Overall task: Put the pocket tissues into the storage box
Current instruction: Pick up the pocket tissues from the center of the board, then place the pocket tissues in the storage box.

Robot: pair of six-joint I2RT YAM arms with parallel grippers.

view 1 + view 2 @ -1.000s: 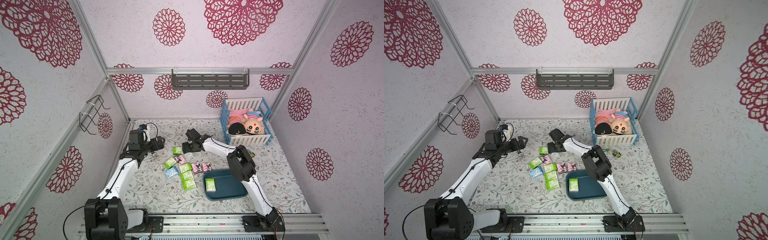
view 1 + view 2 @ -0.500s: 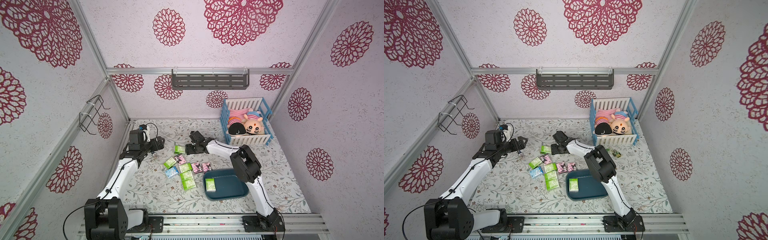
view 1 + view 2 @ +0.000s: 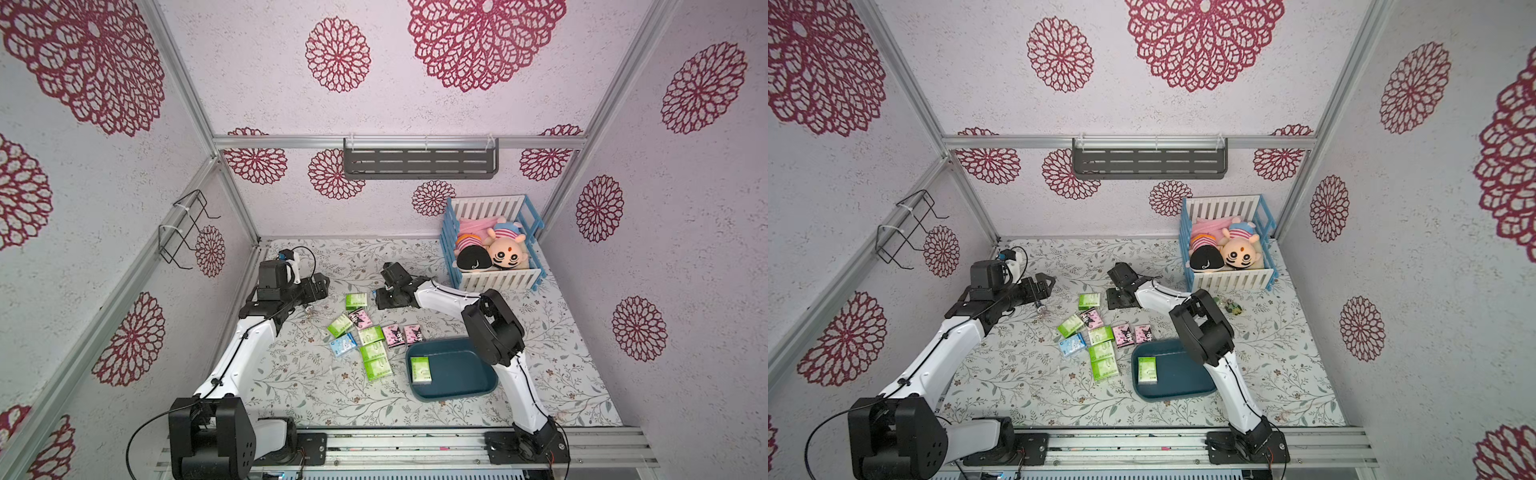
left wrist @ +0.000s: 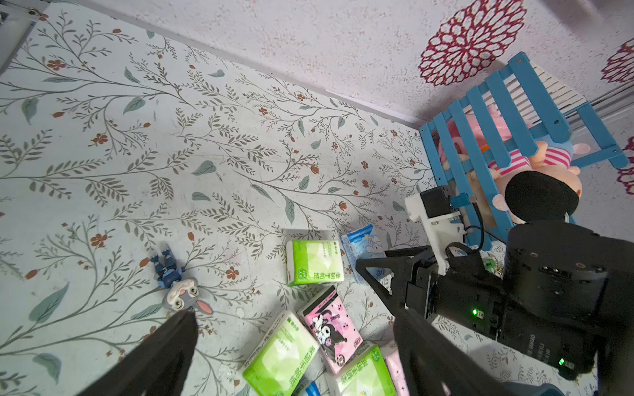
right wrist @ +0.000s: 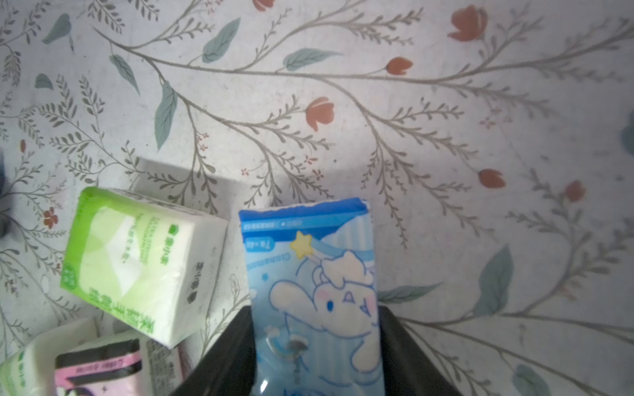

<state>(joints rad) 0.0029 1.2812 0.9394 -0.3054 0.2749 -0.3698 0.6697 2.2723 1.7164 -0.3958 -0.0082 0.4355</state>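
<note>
Light blue pack (image 5: 310,274) lengthwise between right jaws, apparently pinched; storage box (image 3: 457,368) lies toward front edge of bench (image 3: 316,399); left jaws spread, empty

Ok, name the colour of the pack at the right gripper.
Light blue pack with white cartoon figure; right wrist view best.

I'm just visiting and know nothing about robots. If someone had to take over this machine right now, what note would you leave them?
Left gripper: open, empty, over the table.
Right gripper: closed on a light blue pack at the far end of the cluster.
Storage box: holds one green pack.
Done: one pack boxed.
Left: carry the blue pack to the box, then the other packs lying beside it.
</note>
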